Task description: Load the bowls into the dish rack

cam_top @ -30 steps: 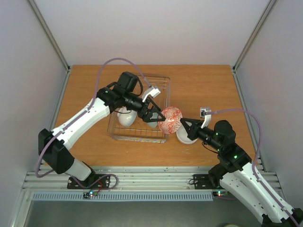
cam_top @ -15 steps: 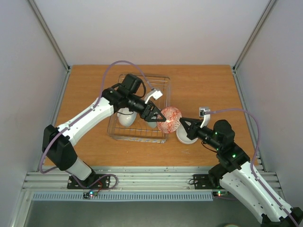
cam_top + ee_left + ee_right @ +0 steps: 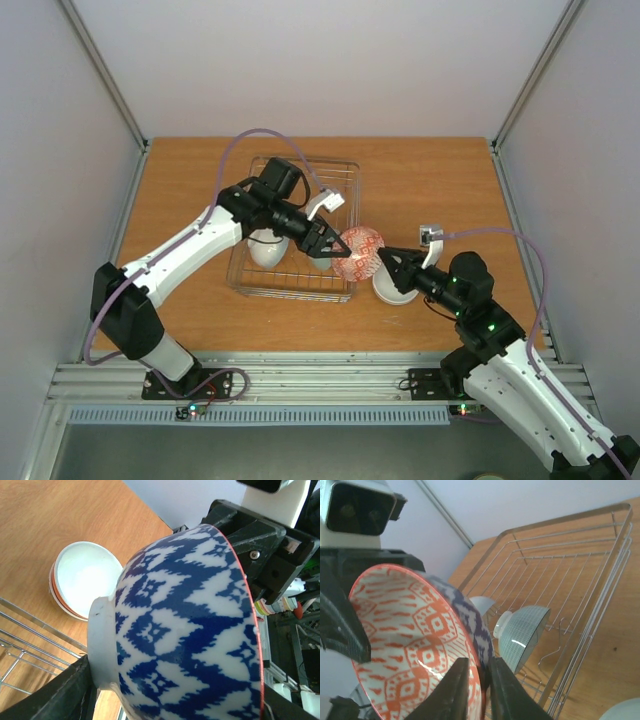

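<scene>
reading the last second: left forearm swung slightly further over the dish rack (image 3: 292, 291), left pincer (image 3: 325, 243) nudged in against the patterned bowl (image 3: 358, 252), with hardly any shift in the bowl itself or in the right arm. looks like a handover about midway, with no placing into the rack yet.

pinched at the rim by the right pincer (image 3: 388, 262), one finger inside on the orange-red pattern, the other outside on the blue. bracketed from the opposite side by the left pincer's dark fingers (image 3: 70, 695), with the foot ring touching one of them; cannot tell whether clamped or merely spread around it. hanging on its side in the air, just over the rack's right rim, well off the worktop (image 3: 450, 190).

as for room: already taken toward the rack's near side by a white bowl (image 3: 265, 250) and a pale bowl (image 3: 522, 630) on edge between the wires; open wire toward the far side. crowded below the right pincer by a stack of white bowls (image 3: 393, 290) just beside the rack, so probably safer to back off upward than downward. rim wire close under the bowl, so worth a slight lift before carrying it inward.
</scene>
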